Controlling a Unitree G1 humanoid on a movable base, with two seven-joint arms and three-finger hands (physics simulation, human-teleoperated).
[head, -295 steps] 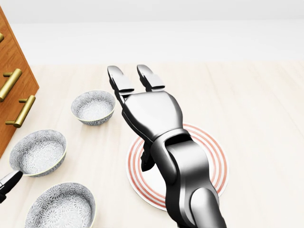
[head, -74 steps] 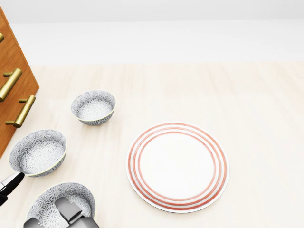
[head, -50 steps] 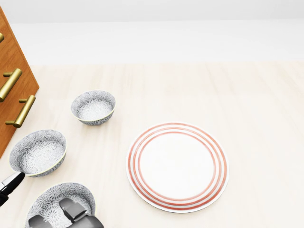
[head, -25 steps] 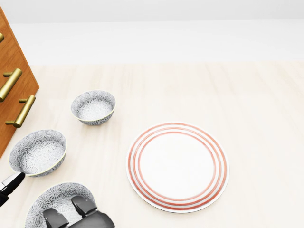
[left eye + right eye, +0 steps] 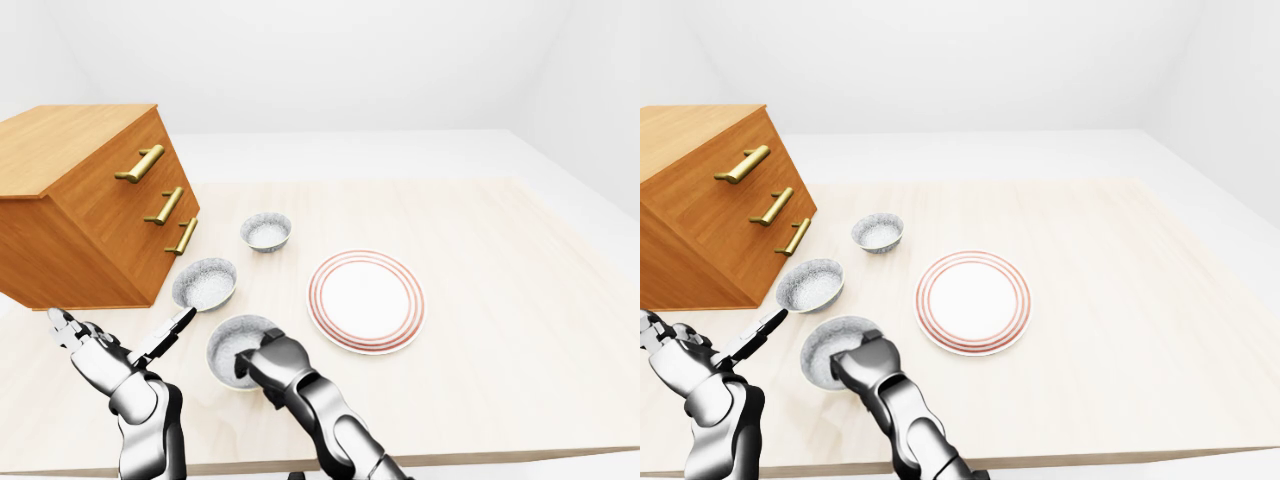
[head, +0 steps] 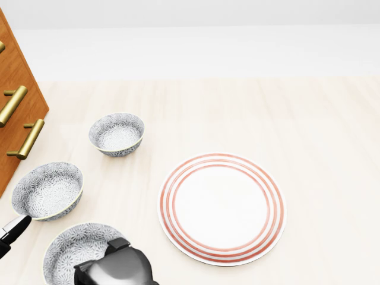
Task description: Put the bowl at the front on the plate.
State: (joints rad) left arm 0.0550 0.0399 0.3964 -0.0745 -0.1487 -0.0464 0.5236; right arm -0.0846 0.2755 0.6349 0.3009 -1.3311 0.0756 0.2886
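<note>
Left-eye view: right hand (image 5: 262,362) is curling over the bowl (image 5: 232,341) rim at lower left; grip unclear. Seat fingers firmly before lifting toward the plate (image 5: 366,301).

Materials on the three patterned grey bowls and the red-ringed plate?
Patterned grey bowls: likely glazed ceramic, with fine floral print and a soft sheen. Red-ringed white plate: also looks glazed ceramic, smooth and glossy with painted rings. It's a render, so uncertain.

Glossy metal right hand (image 5: 268,362), seemingly glazed bowl (image 5: 236,341), matt wood table (image 5: 480,260).
</note>
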